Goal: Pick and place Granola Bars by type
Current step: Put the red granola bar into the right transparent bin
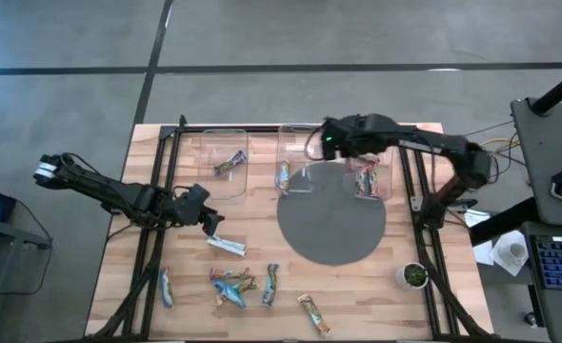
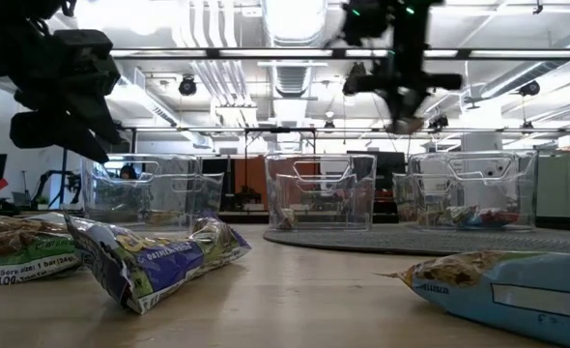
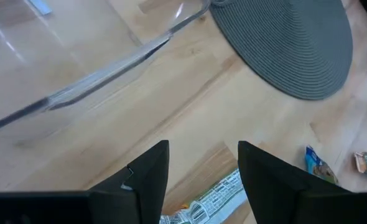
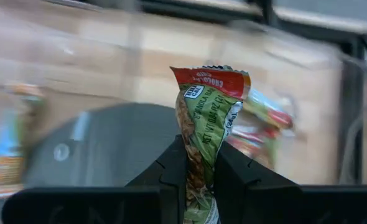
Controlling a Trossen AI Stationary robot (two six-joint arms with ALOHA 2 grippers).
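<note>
1. Granola bars: one green bar (image 4: 207, 118) with a red end stands pinched upright in the right pincer (image 4: 200, 165), its jaws narrow, squeezing the wrapper's lower part flat.
2. That pincer (image 1: 331, 141) hangs above the desk's far side, between the middle bin (image 1: 298, 162) and the right bin (image 1: 371, 176); the right bin, just beside it, already holds a few bars with red on their wrappers.
3. The left pincer (image 3: 202, 180) stands part open and empty, just above a pale bar (image 1: 228, 246) lying flat on the desk (image 1: 262, 229) right under its fingertips.
4. More bars lie loose nearer the front edge, well apart from both pincers: a blue cluster (image 1: 231, 284), single ones (image 1: 166, 286) (image 1: 270, 283) and a tan one (image 1: 313, 313).
5. Handling, as a judgement: the bars look light and thin, with crinkly, slippery foil that gives under pressure, while the contents may crumble if squeezed hard.
6. Best hold is probably across the narrow width near the middle, or on a sealed end flap, with a gentle close.
7. A flat-lying bar leaves little edge to catch; the fingers should straddle it squarely.
</note>
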